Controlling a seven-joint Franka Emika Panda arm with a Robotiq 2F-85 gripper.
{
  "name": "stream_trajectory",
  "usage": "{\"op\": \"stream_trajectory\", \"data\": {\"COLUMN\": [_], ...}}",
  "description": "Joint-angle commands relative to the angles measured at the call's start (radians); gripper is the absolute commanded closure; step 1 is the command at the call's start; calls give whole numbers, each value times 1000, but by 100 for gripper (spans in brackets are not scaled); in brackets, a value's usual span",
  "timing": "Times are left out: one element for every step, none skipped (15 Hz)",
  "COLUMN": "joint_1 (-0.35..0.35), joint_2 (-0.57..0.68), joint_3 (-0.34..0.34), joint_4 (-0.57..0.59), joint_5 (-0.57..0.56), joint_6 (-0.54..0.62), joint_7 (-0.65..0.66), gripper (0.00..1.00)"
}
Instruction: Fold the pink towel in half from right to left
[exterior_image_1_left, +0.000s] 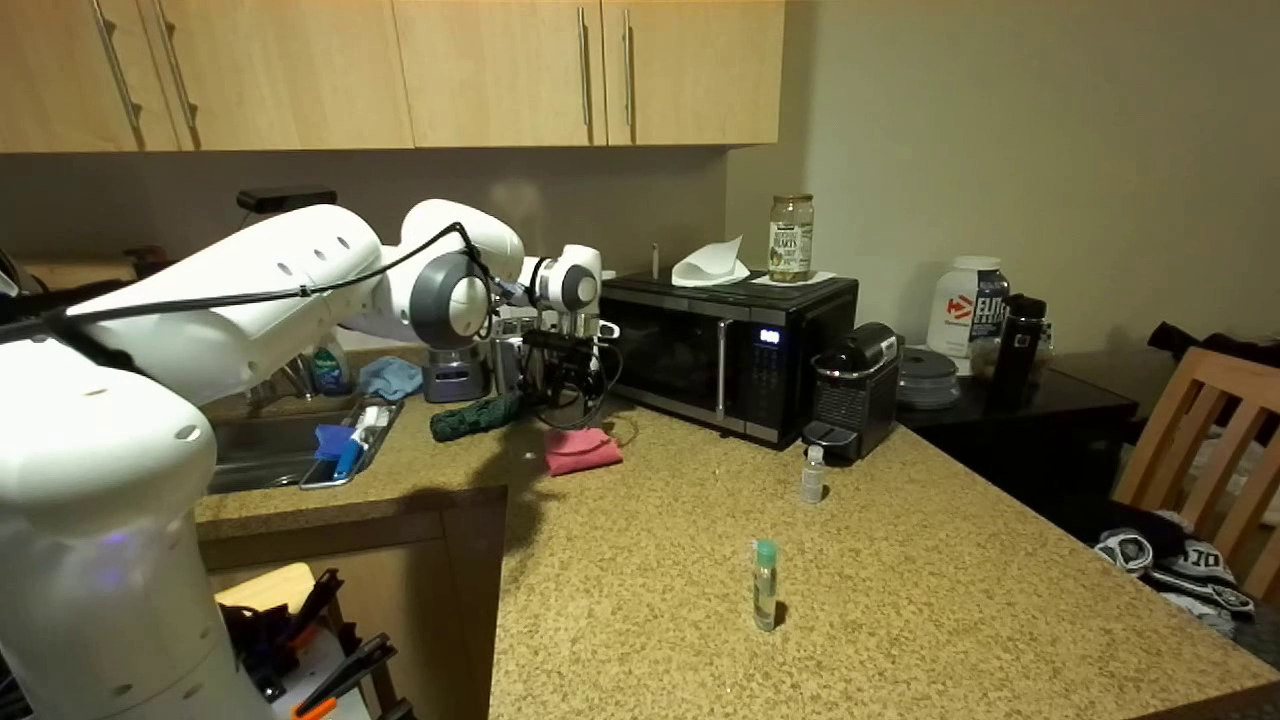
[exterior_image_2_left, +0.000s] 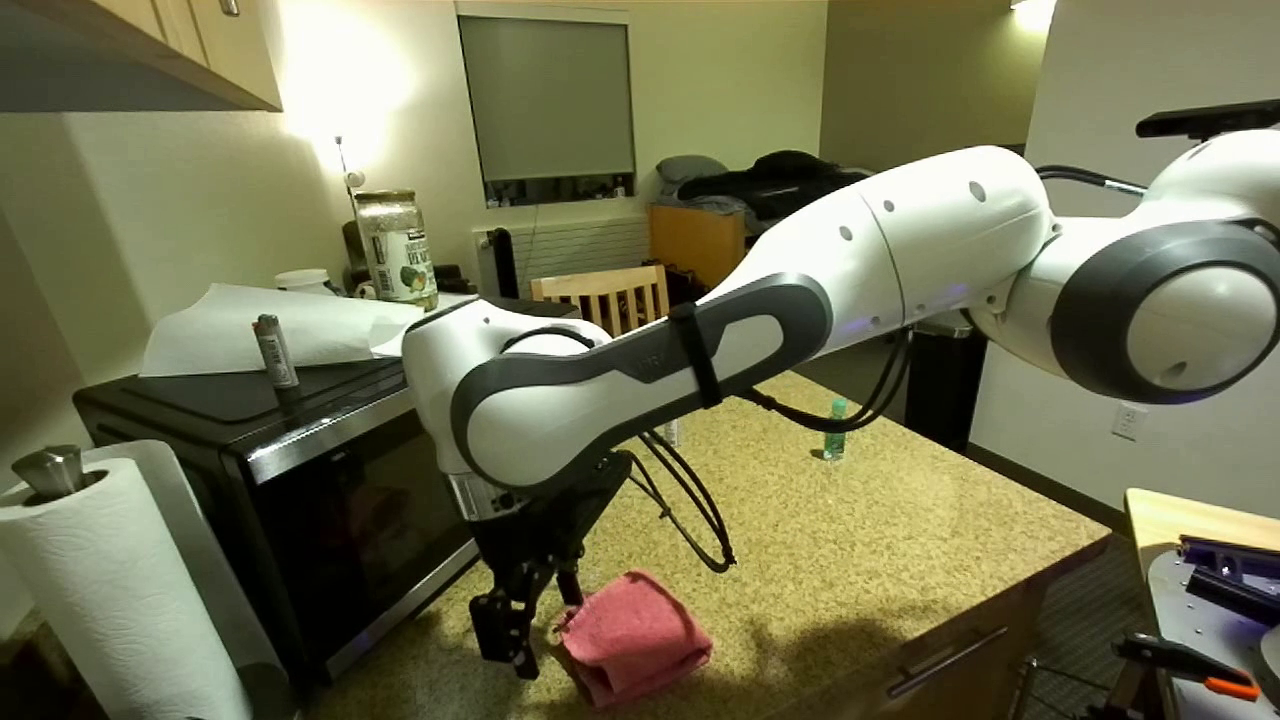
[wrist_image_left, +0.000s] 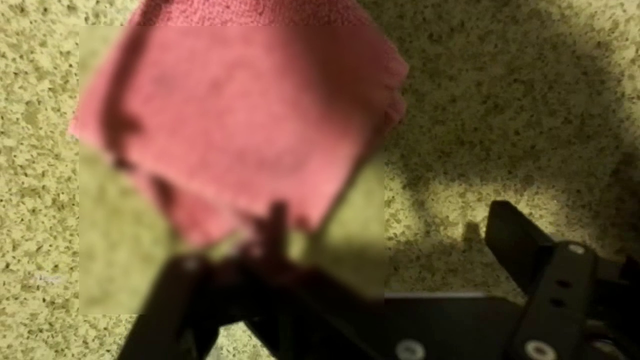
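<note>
Exterior view, left to right: paper towel roll (exterior_image_2_left: 120, 590), black microwave (exterior_image_2_left: 340, 530), your claw (exterior_image_2_left: 550, 636). Claw spread, pinching nothing. Pink towel (exterior_image_2_left: 640, 635) lies on desk (exterior_image_2_left: 940, 530) just right of claw, no clear long axis. Layered edges visible; fold appears laid, your step likely release. Wrist view: near finger (wrist_image_left: 277, 230) overlaps towel edge; contact cannot be told. Advise you lift straight up first; sideways shift may drag layers. Farther right: green-capped bottle (exterior_image_2_left: 834, 435), upright.
</note>
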Motion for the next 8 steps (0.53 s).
{"op": "stream_trajectory", "data": {"joint_1": [-19, -23, -26, -29, -33, -37, -40, -42], "joint_2": [-23, -28, -33, -37, -44, -49, -56, -63], "joint_3": [22, 25, 28, 33, 37, 41, 43, 46], "joint_4": [1, 0, -2, -2, -5, -7, -10, -13], "joint_5": [21, 26, 30, 34, 39, 43, 47, 48], "joint_6": [-35, -38, -42, -47, -50, -51, -52, -53], "joint_7": [-25, -23, -18, -17, -13, -12, -11, -8], "gripper": [0, 0, 0, 0, 0, 0, 0, 0]}}
